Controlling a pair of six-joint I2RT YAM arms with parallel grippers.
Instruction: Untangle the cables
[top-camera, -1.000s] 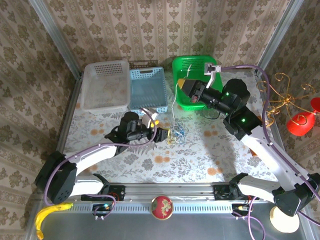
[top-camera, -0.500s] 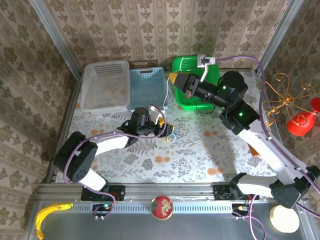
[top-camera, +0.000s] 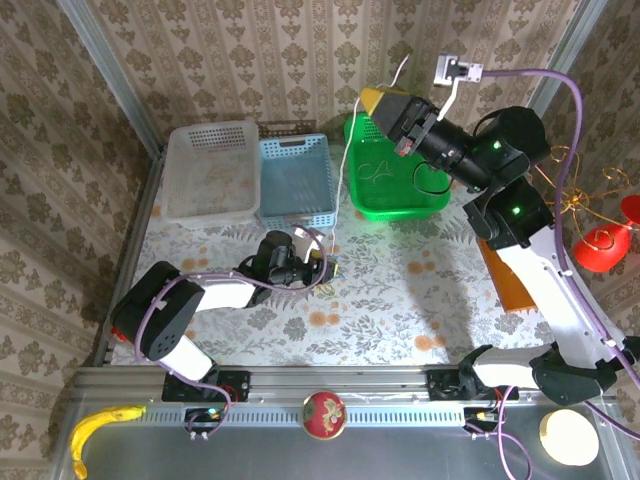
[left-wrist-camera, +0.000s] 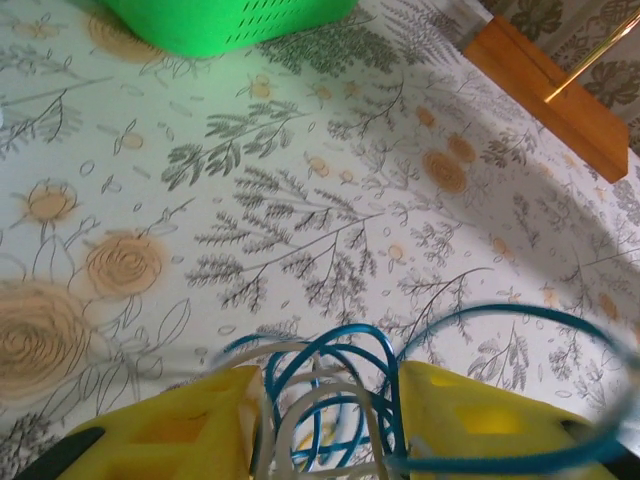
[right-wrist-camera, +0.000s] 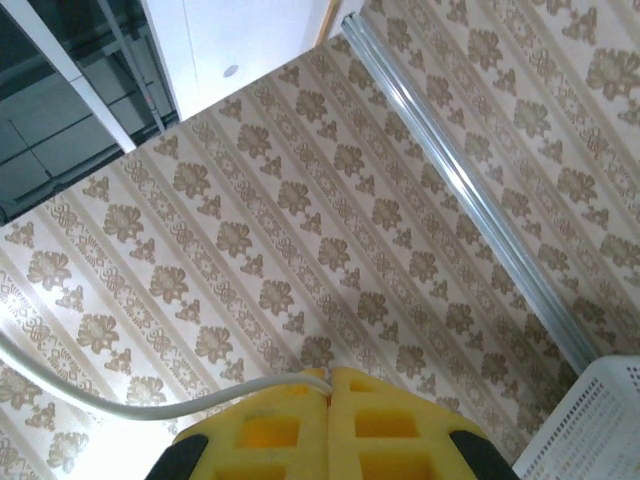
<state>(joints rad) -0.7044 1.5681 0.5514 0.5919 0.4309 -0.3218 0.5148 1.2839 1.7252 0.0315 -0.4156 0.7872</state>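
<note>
Your right pincer (top-camera: 372, 97) has risen to the upper middle, clamped on a pale cable (right-wrist-camera: 270, 381); your left pincer (left-wrist-camera: 330, 385), narrow, straddles the tangle (left-wrist-camera: 340, 330), grip unclear.

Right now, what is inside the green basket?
One thin pale wire curled on the green basket's floor; the right arm hides its far right corner.

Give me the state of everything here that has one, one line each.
Left gripper: jaws apart, straddling the tangle.
Tangle of thin blue and whitish cables: on the table, loops loose between those jaws.
Right gripper: shut, raised high.
Thin white cable: pinched in the right gripper, hanging toward the table.
Green plastic basket: upright.
Blue plastic basket: upright.
</note>
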